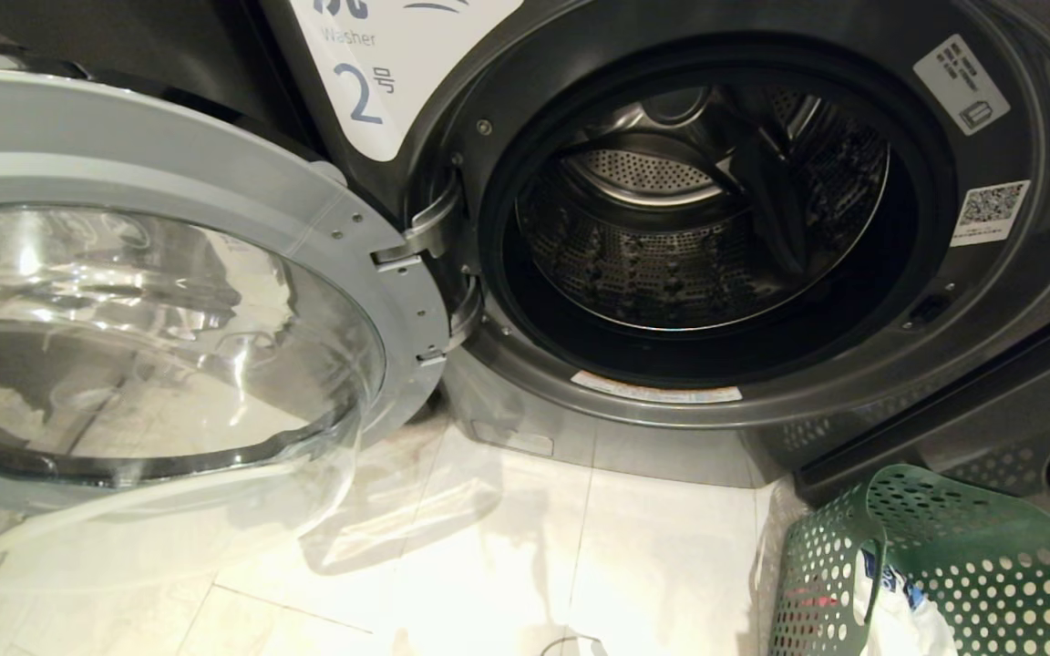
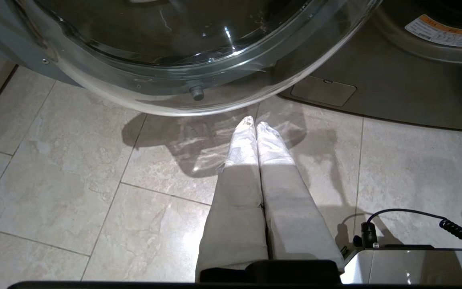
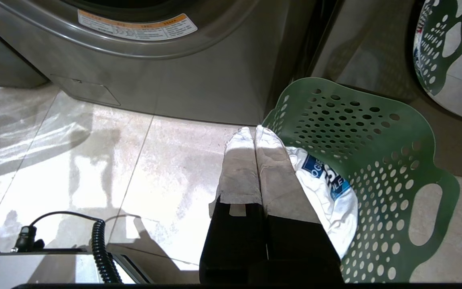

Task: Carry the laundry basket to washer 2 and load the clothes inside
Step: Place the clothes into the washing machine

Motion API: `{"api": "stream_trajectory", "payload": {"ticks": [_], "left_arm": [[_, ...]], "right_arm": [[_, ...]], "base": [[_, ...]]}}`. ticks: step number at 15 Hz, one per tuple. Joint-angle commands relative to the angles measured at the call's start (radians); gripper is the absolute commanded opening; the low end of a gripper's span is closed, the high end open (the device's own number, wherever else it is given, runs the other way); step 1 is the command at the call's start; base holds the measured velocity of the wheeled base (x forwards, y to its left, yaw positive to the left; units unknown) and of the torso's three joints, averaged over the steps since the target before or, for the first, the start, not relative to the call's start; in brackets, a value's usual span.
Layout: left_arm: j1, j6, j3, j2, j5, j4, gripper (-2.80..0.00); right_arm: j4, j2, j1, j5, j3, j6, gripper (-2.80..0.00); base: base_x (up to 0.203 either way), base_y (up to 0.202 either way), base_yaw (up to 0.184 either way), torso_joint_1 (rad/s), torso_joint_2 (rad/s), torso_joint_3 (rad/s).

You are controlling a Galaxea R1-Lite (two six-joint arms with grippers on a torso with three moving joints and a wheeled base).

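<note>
While ajar, washer 2 point(image 1: 452, 109) door point(image 1: 160, 346) left of laundry basket point(image 1: 962, 565).

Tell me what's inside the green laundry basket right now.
The laundry basket holds a white garment with a blue printed patch, and something pink-red shows through the holes. Whatever lies beneath the white garment is covered, so other clothes cannot be confirmed.

The washer point(image 1: 1017, 301) at the upper right of the frame has a dark grey, satin metallic-looking front; its drum point(image 1: 671, 264) is shiny perforated steel. The open door point(image 1: 151, 346) at the left is clear, glossy glass or plastic (hard to tell which) in a matt grey rim. The floor point(image 1: 507, 565) is pale, polished tile. At the lower right, the green basket point(image 1: 972, 556) is smooth plastic holding soft cloth clothes point(image 1: 899, 610).
</note>
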Motion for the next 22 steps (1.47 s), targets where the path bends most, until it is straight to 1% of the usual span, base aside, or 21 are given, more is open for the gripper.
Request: {"api": "stream_trajectory", "payload": {"ticks": [1, 22], "left_arm": [[0.001, 0.0, 0.0, 0.001, 0.0, -0.001, -2.8], [0.001, 0.001, 0.0, 0.001, 0.0, -0.001, -2.8]], "right_arm": [[0.0, 0.0, 0.0, 0.0, 0.0, 0.001, -2.8], [-0.002, 0.0, 0.0, -0.001, 0.0, 0.005, -2.8]], "base": [[0.0, 0.059, -0.002, 0.009, 0.0, 0.004], [0.0, 0.0, 0.0, 0.0, 0.0, 0.0]]}}
